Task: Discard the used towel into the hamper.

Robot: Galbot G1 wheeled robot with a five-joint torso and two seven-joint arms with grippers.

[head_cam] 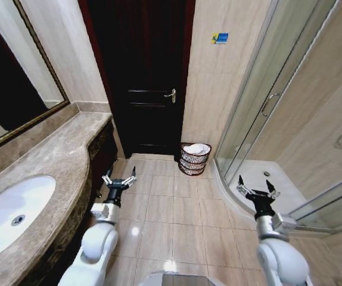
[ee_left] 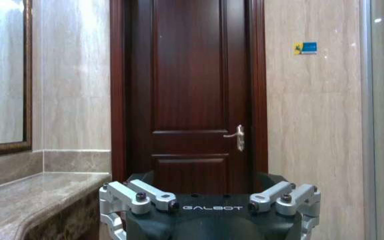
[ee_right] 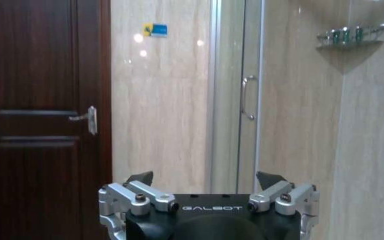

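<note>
A narrow bathroom of glossy beige floor tiles (head_cam: 177, 214) runs ahead to a tall dark red-brown panelled wooden door (head_cam: 150, 77) with a metal lever handle; against the pale wall just right of that door, at floor level, stands the small round dark reddish-brown openwork wicker hamper (head_cam: 194, 161), thin ribs flaring a little to the rim, and a crumpled white towel (head_cam: 198, 149) already lies bunched in its mouth, soft folds heaped above the rim; it has no clear long axis.

Measured from the door, the hamper sits at its right foot, between it and the curved glass shower enclosure (head_cam: 260, 119); the mottled brown polished stone counter (head_cam: 46, 161) with its white oval basin runs back from the door's left.

The left gripper (head_cam: 119, 179) hangs well short of the door, near the counter's edge, fingers spread apart and holding nothing; the right gripper (head_cam: 258, 191) hovers over the shower's raised sill, fingers likewise splayed and bare. The hamper lies ahead of both and between them, a little nearer the right one's side by my reckoning; neither is close; with the towel inside, I'd judge the job as good as done.
</note>
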